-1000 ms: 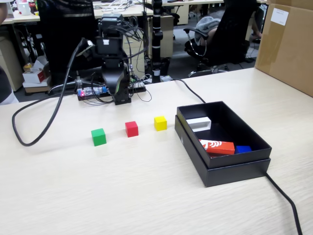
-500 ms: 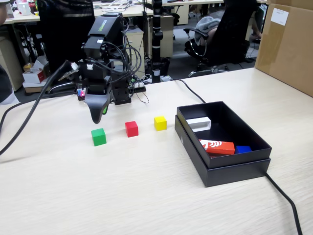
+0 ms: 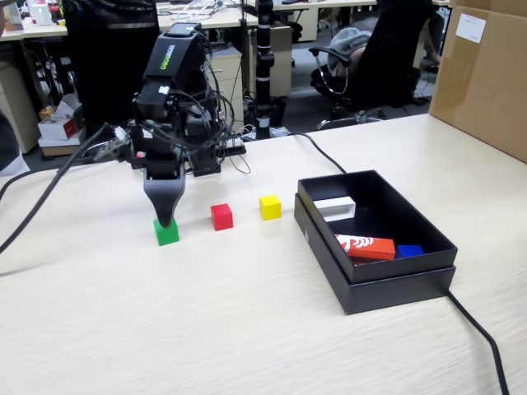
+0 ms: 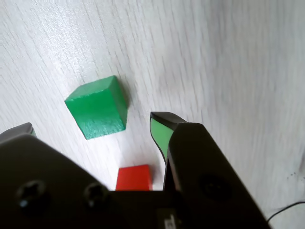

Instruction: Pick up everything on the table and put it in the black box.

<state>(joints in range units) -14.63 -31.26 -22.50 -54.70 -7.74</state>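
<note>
Three small cubes lie in a row on the pale wood table (image 3: 247,321): green (image 3: 167,234), red (image 3: 221,216) and yellow (image 3: 269,206). My gripper (image 3: 165,216) points down right over the green cube, its tip just above the cube's top. The wrist view shows my gripper (image 4: 90,125) open, with the green cube (image 4: 97,107) on the table between and ahead of the fingertips and the red cube (image 4: 134,177) behind. To the right in the fixed view stands the black box (image 3: 395,284).
Inside the box lie a white oblong block (image 3: 334,207), a red-orange block (image 3: 366,246) and a blue piece (image 3: 409,250). A brown carton (image 3: 482,74) stands at the far right. Black cables (image 3: 482,341) run across the table near the box and at the left.
The arm unfolded from its base, swung left and forward, and came down until the gripper hangs right over the green cube. The cubes have not moved.
</note>
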